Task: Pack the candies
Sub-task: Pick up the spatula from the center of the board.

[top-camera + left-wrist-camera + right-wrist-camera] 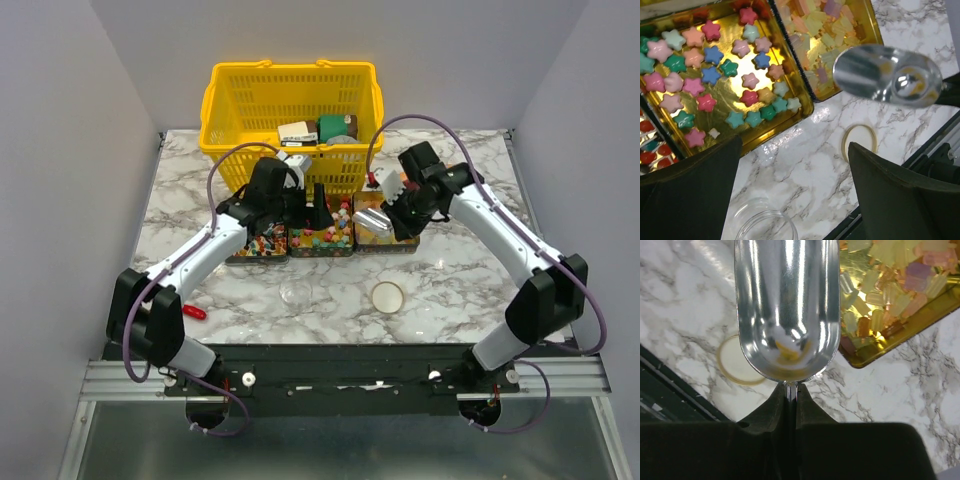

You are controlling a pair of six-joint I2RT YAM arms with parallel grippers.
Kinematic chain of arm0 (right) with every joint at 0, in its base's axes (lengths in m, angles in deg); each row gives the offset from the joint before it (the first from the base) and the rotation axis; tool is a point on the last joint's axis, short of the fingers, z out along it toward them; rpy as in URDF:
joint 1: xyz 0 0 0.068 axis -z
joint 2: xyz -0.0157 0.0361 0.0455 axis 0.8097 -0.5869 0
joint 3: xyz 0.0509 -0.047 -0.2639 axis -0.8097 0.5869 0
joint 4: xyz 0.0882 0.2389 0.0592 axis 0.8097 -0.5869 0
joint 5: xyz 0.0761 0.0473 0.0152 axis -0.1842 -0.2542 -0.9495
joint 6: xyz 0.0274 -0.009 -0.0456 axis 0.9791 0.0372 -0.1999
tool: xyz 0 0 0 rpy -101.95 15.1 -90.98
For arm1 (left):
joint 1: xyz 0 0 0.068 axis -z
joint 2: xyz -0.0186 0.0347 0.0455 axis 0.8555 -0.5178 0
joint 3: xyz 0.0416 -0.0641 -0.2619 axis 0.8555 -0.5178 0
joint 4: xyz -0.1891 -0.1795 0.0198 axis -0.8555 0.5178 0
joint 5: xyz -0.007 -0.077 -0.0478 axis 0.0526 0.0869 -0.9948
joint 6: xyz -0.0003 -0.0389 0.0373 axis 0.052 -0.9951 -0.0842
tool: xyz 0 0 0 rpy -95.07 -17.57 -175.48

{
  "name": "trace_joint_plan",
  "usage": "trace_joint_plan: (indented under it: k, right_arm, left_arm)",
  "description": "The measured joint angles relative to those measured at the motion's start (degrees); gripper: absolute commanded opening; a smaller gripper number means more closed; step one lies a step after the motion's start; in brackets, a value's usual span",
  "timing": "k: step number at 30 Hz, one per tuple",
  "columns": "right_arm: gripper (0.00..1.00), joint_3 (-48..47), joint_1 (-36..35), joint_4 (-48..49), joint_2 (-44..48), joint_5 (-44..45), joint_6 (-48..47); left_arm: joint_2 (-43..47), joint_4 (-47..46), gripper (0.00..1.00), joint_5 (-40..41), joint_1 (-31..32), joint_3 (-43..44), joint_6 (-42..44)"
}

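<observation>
Grips shiny metal scoop (787, 305) by its handle in right gripper (791, 395), bowl forward, translucent yellow-orange gummies (890, 285) just beside; left gripper (795, 150) wide, empty.

The table (460, 280) is white marble with grey veins. At twelve o'clock in the top view sits a bright yellow basket (225, 110). The gold trays (780, 127) hold pink, peach, blue and teal star candies (705, 75). At their three o'clock lie pale yellow, pink and lilac gummies (895, 270). The scoop (787, 305) is mirror silver with an orange-yellow patch in its bowl. At its six o'clock is a cream lid (729, 371). The cables (440, 125) are purple.
</observation>
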Motion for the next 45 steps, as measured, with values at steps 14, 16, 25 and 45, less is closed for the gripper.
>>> trace_joint_plan:
  k: [14, 16, 25, 45]
  right_arm:
    - [0.01, 8.57, -5.35, 4.42, 13.64, -9.38, 5.73]
    - [0.01, 8.55, -5.35, 5.18, 14.75, -9.31, 6.4]
    - [0.01, 8.0, -5.46, 3.85, 16.04, -8.37, 7.78]
    - [0.01, 7.32, -5.46, 1.22, 17.97, -4.24, 10.93]
  left_arm:
    - [-4.81, -3.32, 0.89, -7.98, 3.74, 5.55, 1.92]
    - [-4.81, -3.54, 0.85, -8.85, 4.26, 5.35, 2.36]
    - [-5.03, -6.29, 0.71, -10.54, 5.68, 4.11, 2.56]
    - [-9.57, -8.61, 0.68, -12.5, 8.39, 4.11, 2.56]
